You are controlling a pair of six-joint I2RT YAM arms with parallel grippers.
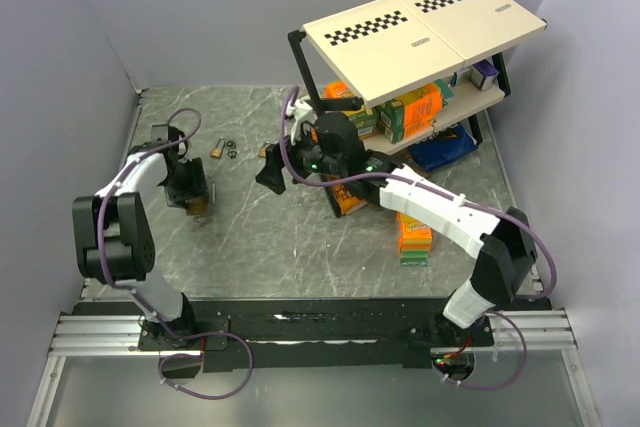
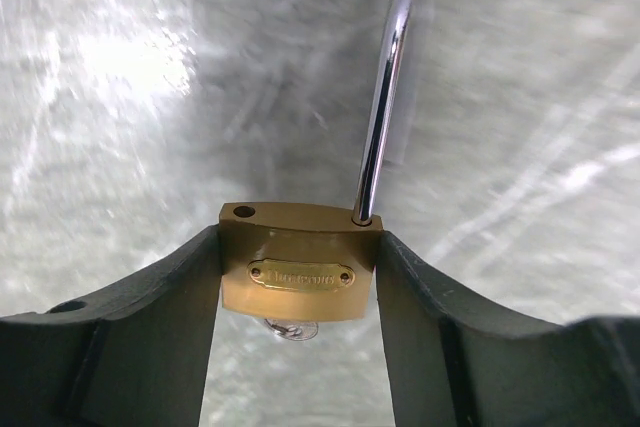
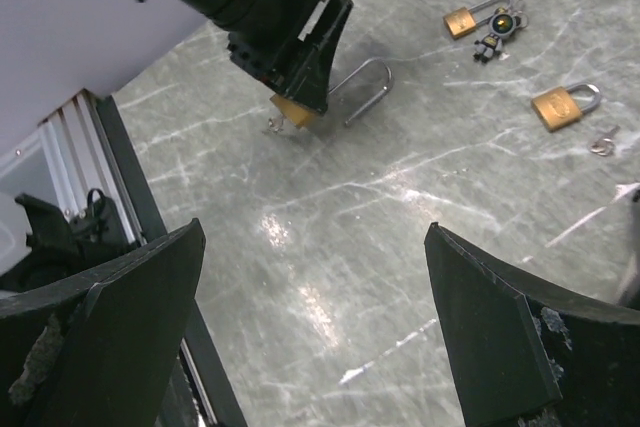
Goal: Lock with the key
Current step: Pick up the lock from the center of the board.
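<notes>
1. Left pincer (image 2: pixel 298 272): closed on the padlock (image 2: pixel 300 292), with one finger pressed flat to each side of the brass body. It sits at lower centre of the left wrist view and at upper centre of the right wrist view.
2. Padlock: held just above the table (image 1: pixel 300 247), body upright between the fingers, nameplate facing the wrist camera.
3. Shackle (image 2: pixel 385 97): open. One leg is seated at the body's right corner and the bar runs up and away toward the top of the frame. The hole (image 2: pixel 243 212) for the free end, at the body's upper left, is empty.
4. Key (image 2: pixel 290 329): a small silvery piece shows under the body. It is probably a key in the keyway, but too blurred to confirm.
5. Right pincer (image 3: pixel 315 277): jaws wide apart and holding nothing, over bare table at middle of the top view and facing the held padlock.
6. Spare padlocks (image 3: pixel 560 107): two lie on the table at upper right of the right wrist view, with a loose key (image 3: pixel 603 142) beside the nearer one. Neither is touched.
7. Status, by judgement: the grasp is done and the locking is not. The shackle has yet to be swung over the hole, pressed home and secured with the key.
</notes>
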